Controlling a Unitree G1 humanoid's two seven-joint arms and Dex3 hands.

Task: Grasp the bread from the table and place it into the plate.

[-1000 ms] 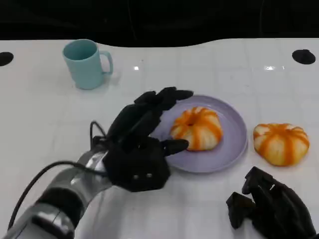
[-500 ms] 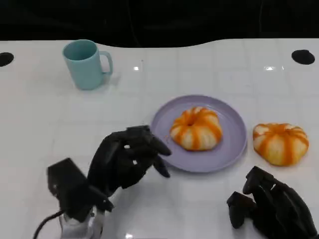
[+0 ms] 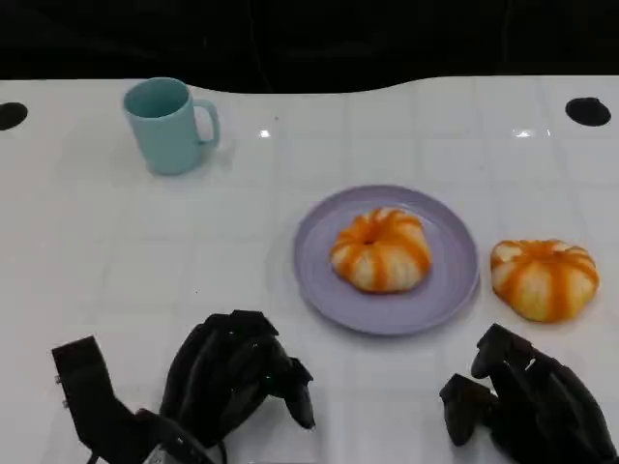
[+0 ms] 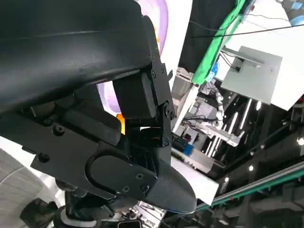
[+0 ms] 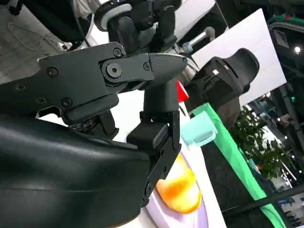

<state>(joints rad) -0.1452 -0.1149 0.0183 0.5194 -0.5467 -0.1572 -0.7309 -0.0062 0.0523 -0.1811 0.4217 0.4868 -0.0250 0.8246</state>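
Observation:
One orange-striped bread (image 3: 381, 249) lies in the middle of the purple plate (image 3: 453, 282). A second, similar bread (image 3: 544, 278) sits on the white table just right of the plate. My left hand (image 3: 237, 372) is low at the near edge, well short of the plate, fingers curled in and holding nothing. My right hand (image 3: 522, 398) rests at the near right, below the second bread, fingers also curled and empty. The right wrist view shows the plated bread (image 5: 178, 189) past the black fingers (image 5: 159, 137).
A teal mug (image 3: 166, 124) stands at the far left of the table, also visible as the mug (image 5: 199, 130) in the right wrist view. Black round marks (image 3: 588, 110) sit at the table's far corners. Bare white tabletop lies between the hands and the plate.
My left hand has drawn back from the plate's left rim to the near edge, its fingers curling in. The bread stays on the plate. The right hand has not moved.

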